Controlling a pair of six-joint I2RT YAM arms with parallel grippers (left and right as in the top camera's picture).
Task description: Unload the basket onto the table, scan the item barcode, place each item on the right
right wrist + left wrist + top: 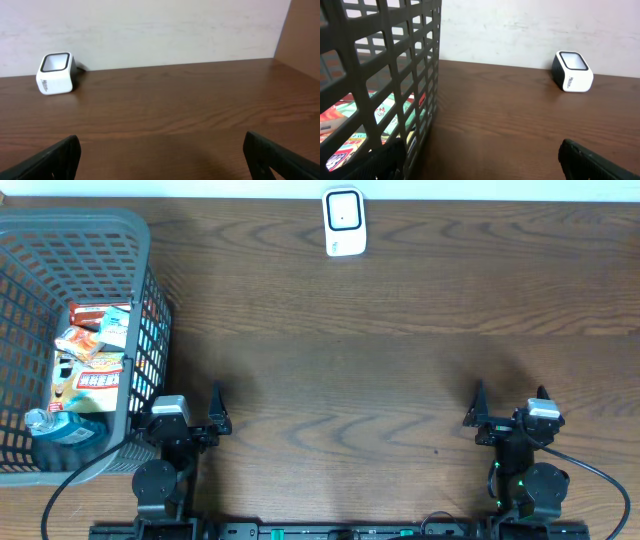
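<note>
Overhead, left gripper (185, 410) and right gripper (510, 405) are hovering empty with fingers spread. Snack packets (98, 345) are lying in the basket (146, 250), well apart from the scanner (344, 222). Hovering there, the left fingers are probably risking snagging the mesh wall just beside them.

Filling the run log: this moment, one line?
left gripper: open, empty | right gripper: open, empty | items: in basket | scanner: untouched

White barcode scanner (56, 73) at far middle of wooden table (175, 105), pale wall (150, 30) behind, right claw (165, 162) spread wide
</note>
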